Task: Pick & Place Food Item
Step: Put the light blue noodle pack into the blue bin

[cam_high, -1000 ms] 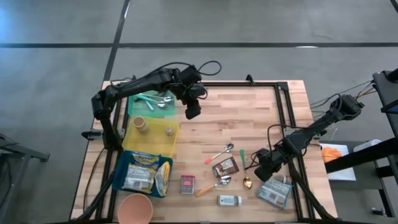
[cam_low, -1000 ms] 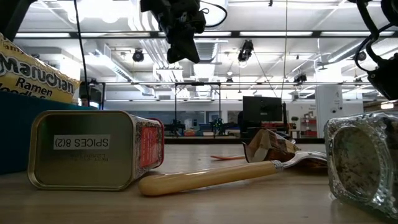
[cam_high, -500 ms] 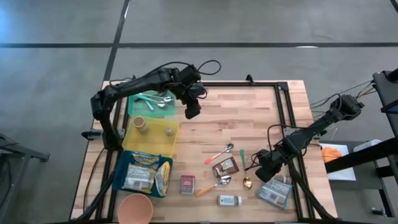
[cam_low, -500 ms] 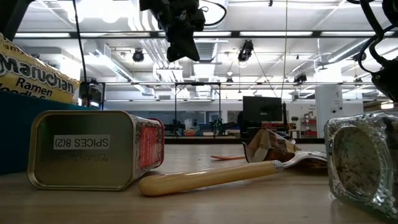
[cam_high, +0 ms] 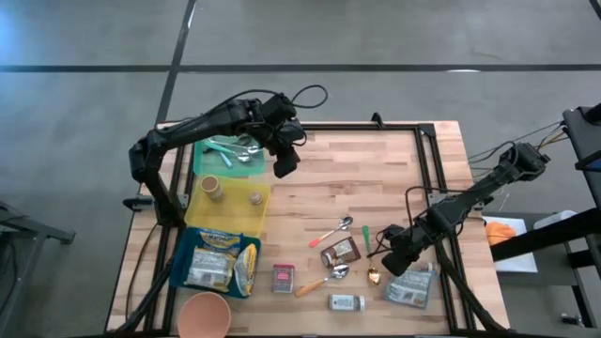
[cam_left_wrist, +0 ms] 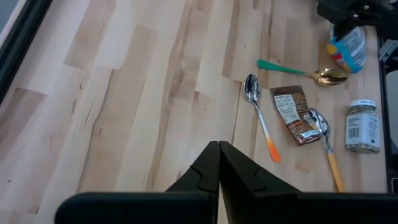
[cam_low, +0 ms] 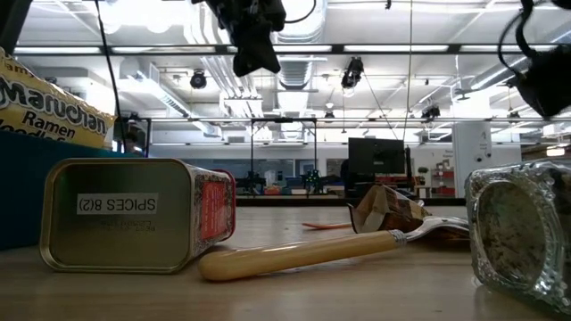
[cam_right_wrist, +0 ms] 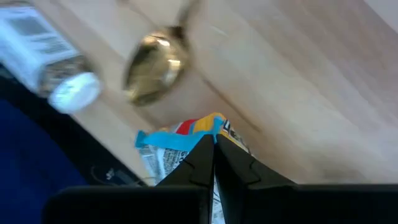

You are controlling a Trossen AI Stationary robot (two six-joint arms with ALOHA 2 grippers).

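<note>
Snack packet (cam_high: 410,286) shifted with right gripper (cam_high: 392,264) — gold spoon (cam_high: 374,274) beside.

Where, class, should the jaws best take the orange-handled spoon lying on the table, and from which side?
Probably mid-handle on the orange-handled spoon, coming straight down from above: it lies flat with bare wood on both sides, and the slim handle offers two narrow edges, unlike the wide bowl.

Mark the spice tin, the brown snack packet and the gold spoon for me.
spice tin (cam_low: 125,212), low view, its labelled bottom face.
brown snack packet (cam_high: 340,252), high view, middle of the wrapper.
gold spoon (cam_right_wrist: 152,68), right wrist view, its bowl.
</note>
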